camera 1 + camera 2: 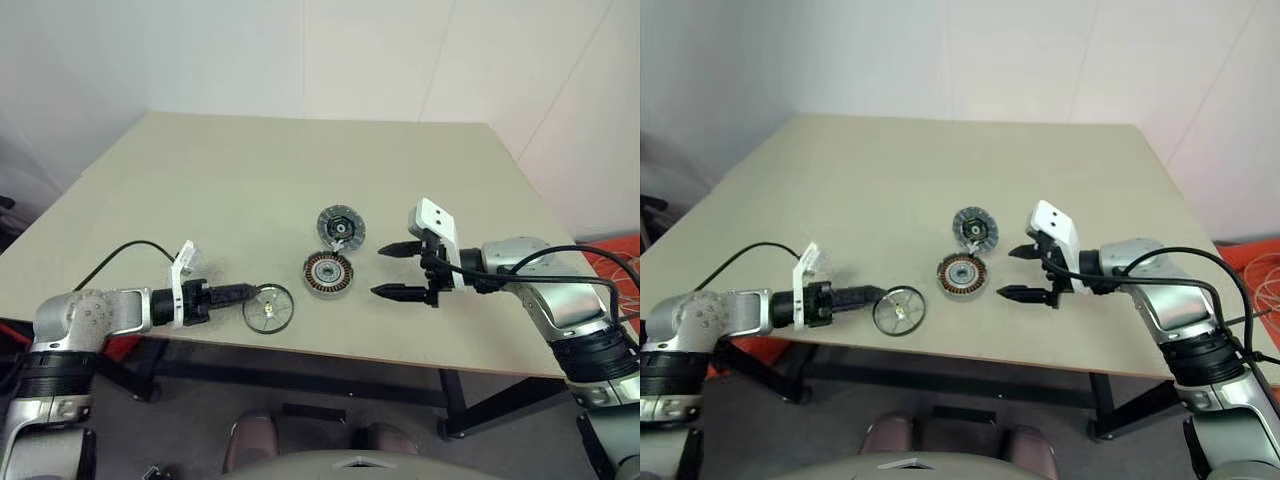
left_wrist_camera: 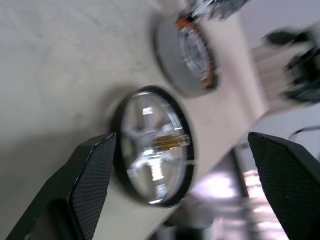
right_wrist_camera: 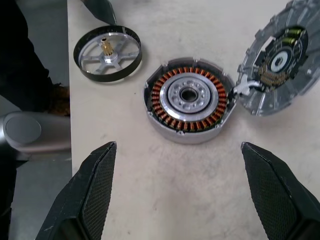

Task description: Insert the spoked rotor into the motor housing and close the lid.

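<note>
The spoked rotor (image 1: 268,308), silver with a black rim, lies flat near the table's front edge. My left gripper (image 1: 247,293) is open just left of it, and in the left wrist view the rotor (image 2: 152,145) sits ahead between the spread fingers (image 2: 90,180). The motor housing (image 1: 328,275), with its ring of copper coils, lies right of the rotor. The lid (image 1: 341,226) rests open against the housing's far side. My right gripper (image 1: 377,271) hangs open just right of the housing (image 3: 189,97), holding nothing.
The beige table (image 1: 250,180) stretches far behind the parts. Its front edge (image 1: 330,352) runs close below the rotor. A black cable (image 1: 125,250) loops over the table behind my left wrist.
</note>
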